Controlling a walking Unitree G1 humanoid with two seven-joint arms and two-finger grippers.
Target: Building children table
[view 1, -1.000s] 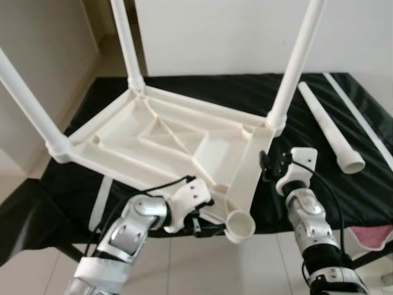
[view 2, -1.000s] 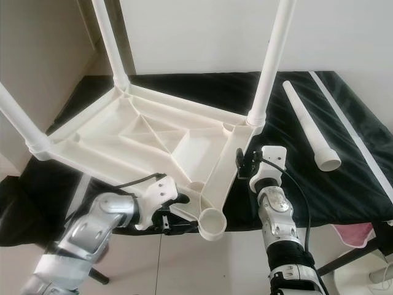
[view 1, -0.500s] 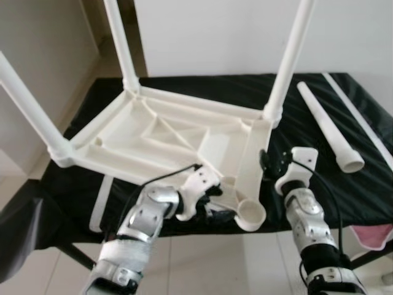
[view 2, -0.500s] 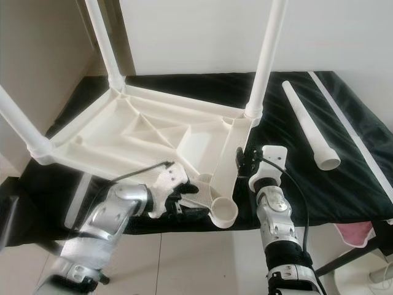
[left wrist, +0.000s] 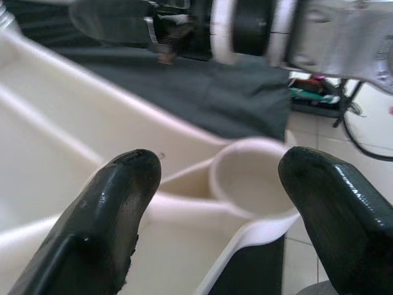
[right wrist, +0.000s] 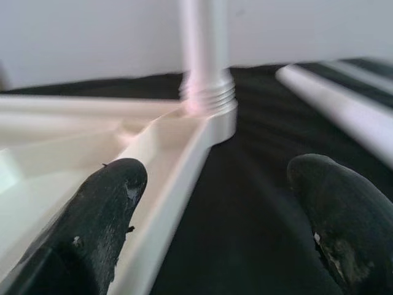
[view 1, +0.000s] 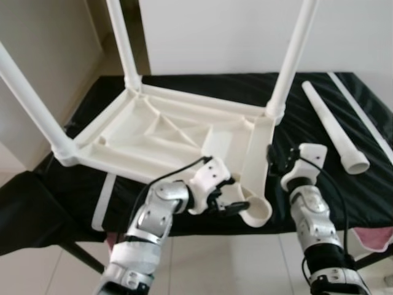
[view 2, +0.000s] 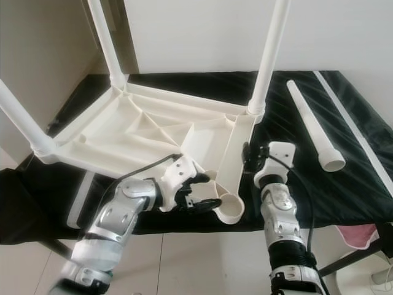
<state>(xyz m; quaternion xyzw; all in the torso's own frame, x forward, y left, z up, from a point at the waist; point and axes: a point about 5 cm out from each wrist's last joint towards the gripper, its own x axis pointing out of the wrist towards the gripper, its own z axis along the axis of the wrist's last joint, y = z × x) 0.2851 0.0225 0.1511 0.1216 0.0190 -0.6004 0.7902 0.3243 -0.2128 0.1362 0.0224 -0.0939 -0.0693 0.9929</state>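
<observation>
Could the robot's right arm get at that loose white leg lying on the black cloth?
Probably yes: the right end effector hangs open beside the tabletop, and only bare black cloth lies between it and the loose leg.

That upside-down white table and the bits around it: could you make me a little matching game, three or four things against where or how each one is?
Things:
1. Table top
2. Loose leg
3. Empty socket
4. Left gripper

States:
A. Lying flat on the black cloth, apart from the table
B. Upside down, three legs standing up from it
C. Open, fingers beside the near corner
D. At the near corner, close to the cloth's edge

Pairs: 1-B, 2-A, 3-D, 4-C
</observation>
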